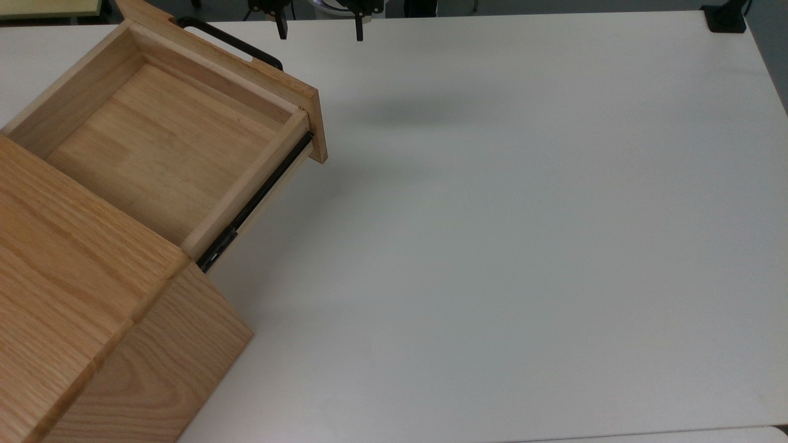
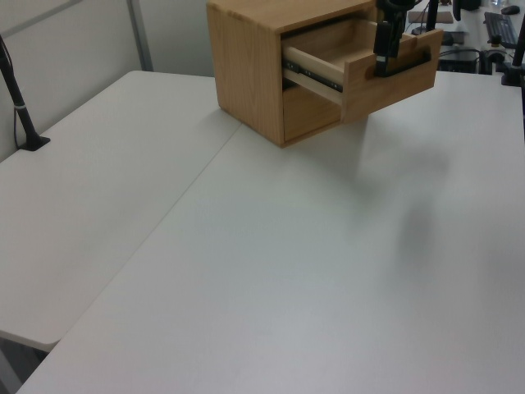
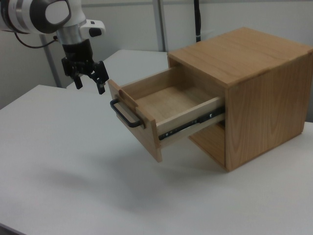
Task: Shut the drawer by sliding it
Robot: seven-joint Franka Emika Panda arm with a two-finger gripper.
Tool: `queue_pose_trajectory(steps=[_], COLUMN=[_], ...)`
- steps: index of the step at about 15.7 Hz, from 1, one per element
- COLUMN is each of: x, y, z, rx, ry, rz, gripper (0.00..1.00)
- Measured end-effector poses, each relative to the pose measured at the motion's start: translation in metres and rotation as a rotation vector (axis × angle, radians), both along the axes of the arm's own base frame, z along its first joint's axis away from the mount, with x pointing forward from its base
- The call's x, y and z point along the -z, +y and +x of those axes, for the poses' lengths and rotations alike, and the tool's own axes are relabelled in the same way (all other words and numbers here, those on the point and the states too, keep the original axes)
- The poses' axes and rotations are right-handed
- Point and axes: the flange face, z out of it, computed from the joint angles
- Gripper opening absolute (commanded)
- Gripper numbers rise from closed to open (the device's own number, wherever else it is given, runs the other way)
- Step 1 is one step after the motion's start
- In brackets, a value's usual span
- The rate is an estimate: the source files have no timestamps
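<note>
Right view shows the drawer pulled well out of the cabinet, a light oak box with an empty, bare wooden floor, a flat front panel wider than the box, and a long black bar handle standing off that panel. A black side rail runs along the drawer's flank into the cabinet opening, and below the drawer the cabinet has a second, open recess. The cabinet sits on a white table, and everything else is placed against it: in the top view the drawer juts from the cabinet toward the upper edge of the picture, with the handle on the far side of the front panel and partly hidden behind it. The gripper hangs in the air just beyond the drawer front, near the handle's end but apart from it, fingers spread wide with nothing between them. In the top view the gripper is cut off by the picture's upper edge, leaving two dark fingertips. In the left view the gripper overlaps the drawer front, so its gap from the handle is hard to judge there, and the cabinet top is cropped.
</note>
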Motion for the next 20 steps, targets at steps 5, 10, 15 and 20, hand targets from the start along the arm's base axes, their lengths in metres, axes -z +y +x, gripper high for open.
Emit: queue_pose_trajectory(steps=[5,10,15,20], x=[0.0013,0.0027,0.0027,0.0034], y=[0.0012,0.0021,0.0022,0.0020], z=[0.0006,0.0012,0.0012,0.0008], rx=[-0.002,-0.004,-0.004,-0.035], ry=[0.002,0.005,0.005,0.010], rz=[0.000,0.000,0.000,-0.002], gripper=[1.00,1.00,1.00,1.00])
